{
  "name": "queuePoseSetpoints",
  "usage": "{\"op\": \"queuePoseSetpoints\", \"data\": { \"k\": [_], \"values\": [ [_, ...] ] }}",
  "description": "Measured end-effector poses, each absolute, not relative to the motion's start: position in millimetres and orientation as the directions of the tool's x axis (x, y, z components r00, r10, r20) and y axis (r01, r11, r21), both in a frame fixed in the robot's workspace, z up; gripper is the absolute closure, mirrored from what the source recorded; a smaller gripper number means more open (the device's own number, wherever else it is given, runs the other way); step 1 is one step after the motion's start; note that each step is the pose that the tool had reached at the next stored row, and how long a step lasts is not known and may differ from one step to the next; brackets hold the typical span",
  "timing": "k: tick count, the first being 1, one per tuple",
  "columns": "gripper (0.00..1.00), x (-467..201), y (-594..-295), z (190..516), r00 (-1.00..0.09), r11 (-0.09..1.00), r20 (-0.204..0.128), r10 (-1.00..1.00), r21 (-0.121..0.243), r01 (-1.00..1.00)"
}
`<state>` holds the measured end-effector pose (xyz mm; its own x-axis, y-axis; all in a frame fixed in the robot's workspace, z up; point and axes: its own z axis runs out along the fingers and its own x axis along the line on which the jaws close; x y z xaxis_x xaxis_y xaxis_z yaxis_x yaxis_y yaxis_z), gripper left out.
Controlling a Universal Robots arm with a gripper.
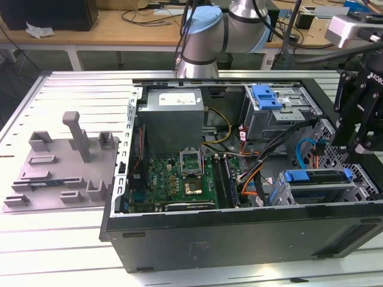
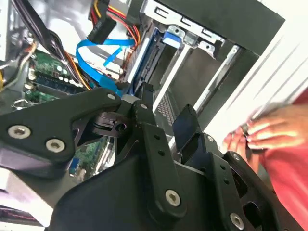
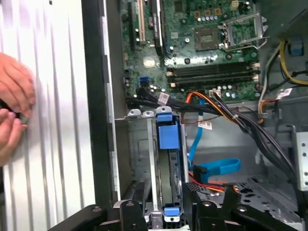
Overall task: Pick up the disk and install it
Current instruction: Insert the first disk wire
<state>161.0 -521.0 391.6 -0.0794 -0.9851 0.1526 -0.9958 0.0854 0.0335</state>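
The disk point(image 1: 317, 177), grey with a blue frame, lies seated in the drive cage at the case's corner on the exterior view's right. In the first wrist view the disk point(image 3: 167, 166) runs edge-on along the cage, with a blue tab at each end. My gripper point(image 1: 354, 146) hangs just above that end of the cage. Its black fingers point(image 3: 129, 211) stand apart, one on each side of the disk's near end, and it is open with nothing gripped. In the second wrist view the gripper point(image 2: 166, 103) hovers over the cage, where the disk's blue edge point(image 2: 172, 38) shows.
The open computer case point(image 1: 239, 230) holds a motherboard point(image 1: 185, 173), a power supply point(image 1: 173, 113), cables and an upper bay with a blue bracket point(image 1: 266, 95). A grey fixture point(image 1: 66, 161) stands on the table at the exterior view's left. A person's hand point(image 3: 14, 101) rests beside the case.
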Motion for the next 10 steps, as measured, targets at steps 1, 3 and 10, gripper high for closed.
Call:
{"op": "queuePoseSetpoints", "data": {
  "k": [1, 3, 10],
  "values": [
    [0.56, 162.4, -520.0, 391.6, -0.079, 0.086, 0.164, -0.983, 0.035, -0.996],
    [0.56, 165.0, -519.2, 390.8, -0.087, 0.094, 0.171, -0.982, 0.034, -0.995],
    [0.56, 166.7, -519.2, 387.6, -0.165, 0.173, 0.171, -0.971, 0.034, -0.984]
  ]
}}
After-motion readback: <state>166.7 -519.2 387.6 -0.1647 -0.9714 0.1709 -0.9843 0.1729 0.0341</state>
